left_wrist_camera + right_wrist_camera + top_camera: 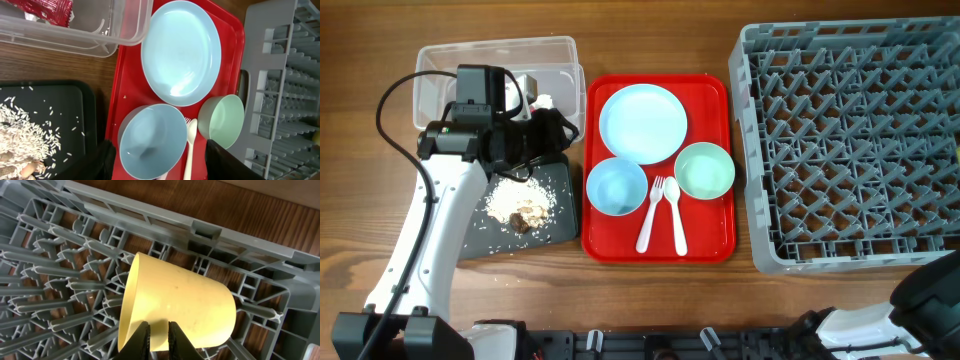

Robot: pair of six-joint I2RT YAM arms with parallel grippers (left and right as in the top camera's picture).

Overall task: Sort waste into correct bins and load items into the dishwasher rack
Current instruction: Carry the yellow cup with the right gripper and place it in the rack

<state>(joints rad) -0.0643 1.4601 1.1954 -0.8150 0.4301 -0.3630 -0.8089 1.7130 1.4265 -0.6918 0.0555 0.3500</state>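
Your right gripper [159, 341] is over the side of the yellow cup [185, 305], tilted in the rack [60, 275] near 1 wall, so grip it, then lower it slow btwn pegs, mouth down, w/ the left gripper [162, 167] spread wide over the blue bowl [150, 142].

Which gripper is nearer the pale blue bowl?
Left. The left gripper hovers open close by the pale blue bowl on the red tray; the right gripper is away over the dishwasher rack, just above the yellow cup.
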